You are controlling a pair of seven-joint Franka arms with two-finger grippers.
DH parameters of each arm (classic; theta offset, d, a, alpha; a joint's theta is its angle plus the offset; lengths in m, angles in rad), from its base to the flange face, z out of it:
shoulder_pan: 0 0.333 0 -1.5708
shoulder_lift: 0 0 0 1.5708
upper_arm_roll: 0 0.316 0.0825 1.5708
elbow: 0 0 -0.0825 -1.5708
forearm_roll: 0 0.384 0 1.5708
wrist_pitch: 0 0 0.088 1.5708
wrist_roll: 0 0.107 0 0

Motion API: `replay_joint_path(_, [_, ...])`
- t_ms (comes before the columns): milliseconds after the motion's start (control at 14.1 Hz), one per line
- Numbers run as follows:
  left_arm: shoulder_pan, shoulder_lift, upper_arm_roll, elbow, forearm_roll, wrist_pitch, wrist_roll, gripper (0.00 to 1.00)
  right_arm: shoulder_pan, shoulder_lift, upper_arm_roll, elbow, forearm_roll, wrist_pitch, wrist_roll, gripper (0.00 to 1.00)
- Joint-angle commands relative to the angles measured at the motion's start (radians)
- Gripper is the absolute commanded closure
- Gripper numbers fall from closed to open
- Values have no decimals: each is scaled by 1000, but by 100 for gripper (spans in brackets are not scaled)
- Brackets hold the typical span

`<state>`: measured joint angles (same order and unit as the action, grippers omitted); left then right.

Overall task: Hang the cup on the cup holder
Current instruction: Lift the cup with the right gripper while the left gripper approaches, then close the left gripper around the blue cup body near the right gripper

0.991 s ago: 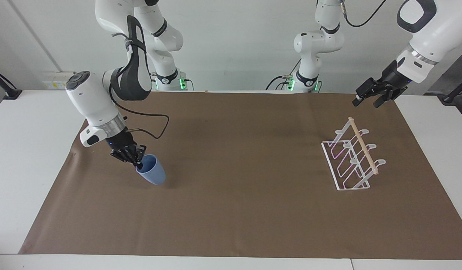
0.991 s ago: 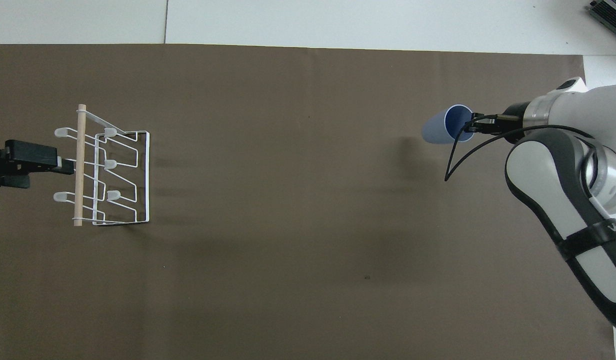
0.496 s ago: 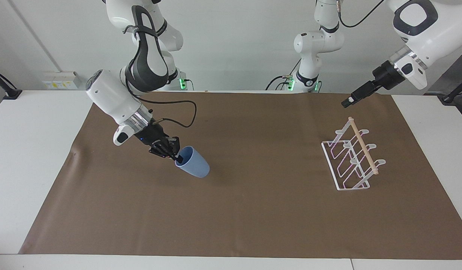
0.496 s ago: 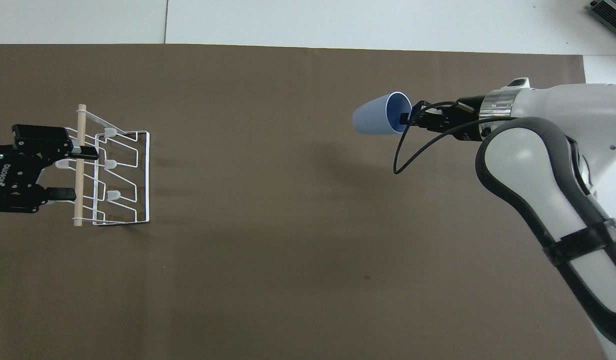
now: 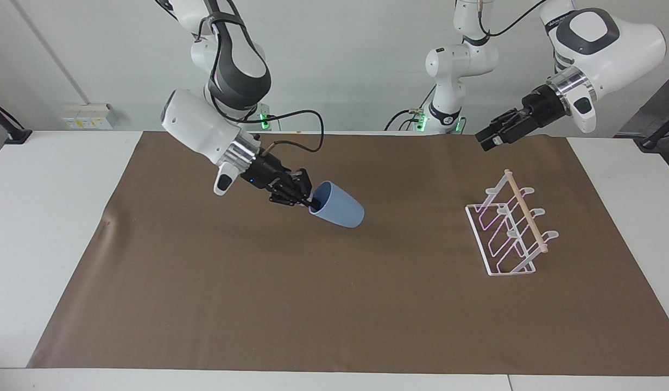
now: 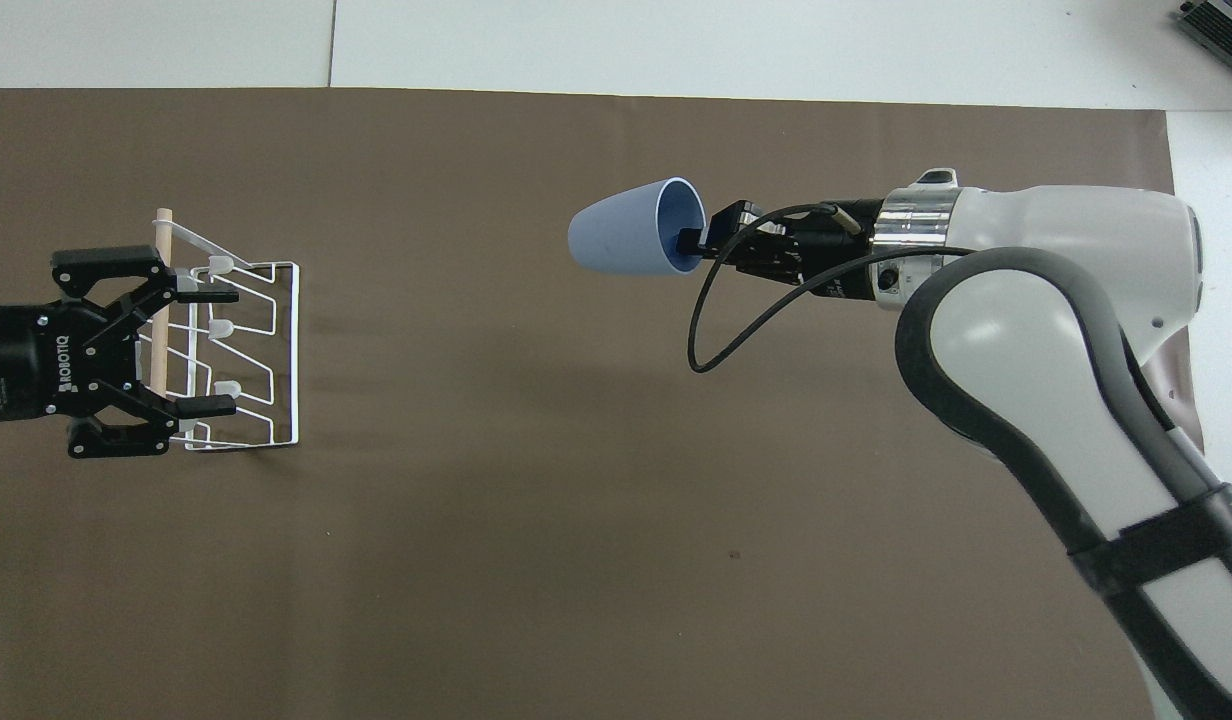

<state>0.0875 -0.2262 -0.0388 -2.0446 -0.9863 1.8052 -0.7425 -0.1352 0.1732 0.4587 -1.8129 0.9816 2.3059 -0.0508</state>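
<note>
Over the last second I have brought the right gripper off the right arm's end of the table and toward the middle, and the cup has come with it: it now hangs in the air over the brown mat, roughly mid-table, tipped on its side with its rounded base leading toward the cup holder. The right gripper is clamped on the cup's rim, one finger inside the mouth and one outside, as the overhead view shows best. That means the pickup is done and I am in the carry; the cup and the holder are well apart, so the hanging itself is not yet begun. Meanwhile the left gripper has swung round and, seen from above, its fingers stand wide apart over the holder's wooden dowel and prongs; the facing view shows it raised well clear of the rack, up over the mat's edge nearest the robots, touching nothing. I judge it is placing itself to take the cup from the right gripper. What I cannot make out: how deep the inner finger sits in the cup, since the cup wall hides it, and which prong I can reach cleanly, because the left gripper covers part of the rack from overhead.
</note>
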Motion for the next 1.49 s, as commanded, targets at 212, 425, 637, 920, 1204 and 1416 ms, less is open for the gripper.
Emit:
replay_joint_path(212, [-162,-32,-9,-77,-195,267,-204,0,-26,-47,90,-6,46,9,72,100])
replay_joint_path(425, [-224,-33,-9,-104,-209,341,-284,0,-24,-47,127,-8,46,15,136,100])
replay_joint_path(637, [-305,-24,-10,-120,-238,466,-333,0,-24,-47,164,-8,48,47,170,100])
replay_joint_path(920, [-385,-22,-10,-141,-239,574,-462,0,-18,-46,215,-17,63,152,238,100])
replay_joint_path(1204, [-396,-21,-13,-149,-238,606,-502,0,-14,-46,216,-17,63,158,269,100])
replay_joint_path(1416, [-419,-12,-15,-150,-239,641,-503,0,-12,-46,216,-17,63,158,276,100])
